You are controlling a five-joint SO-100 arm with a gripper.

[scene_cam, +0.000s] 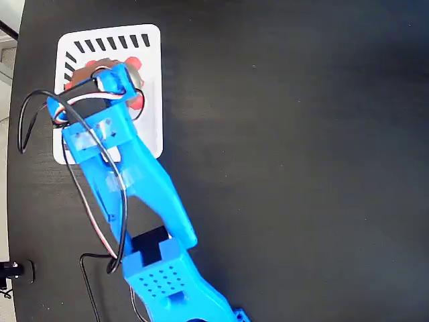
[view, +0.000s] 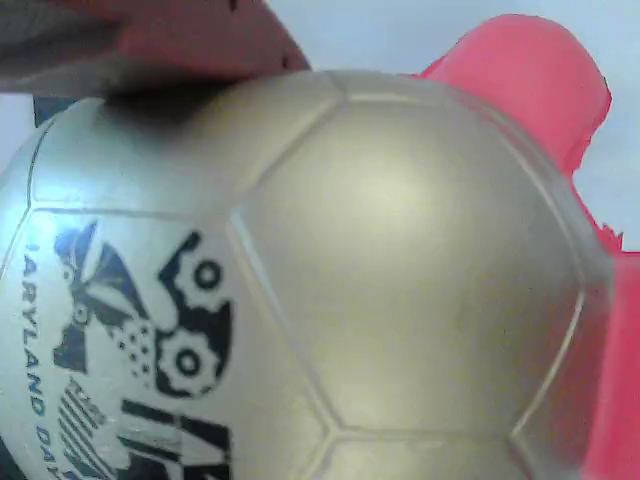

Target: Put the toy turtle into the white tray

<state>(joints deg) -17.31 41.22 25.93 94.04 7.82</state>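
Fixed view: blue arm reaching up-left, gripper point(scene_cam: 115, 80) over the white tray point(scene_cam: 151, 127), near its slotted top edge. Toy turtle point(scene_cam: 136, 84) mostly hidden under the wrist; only red-pink bits show at right & below, within tray outline. Resting on tray or held above it: can't tell. Count: 1 arm, 1 tray, 1 turtle, 1 ball.

Wrist view: silver ball fills frame, directly below cam, printed mark lower left, red-pink limb point(view: 530, 80) top right. Turtle's long axis not readable this close. Fingers not clearly visible; pinching or spread can't tell. Prob. release stage, since turtle sits over tray.
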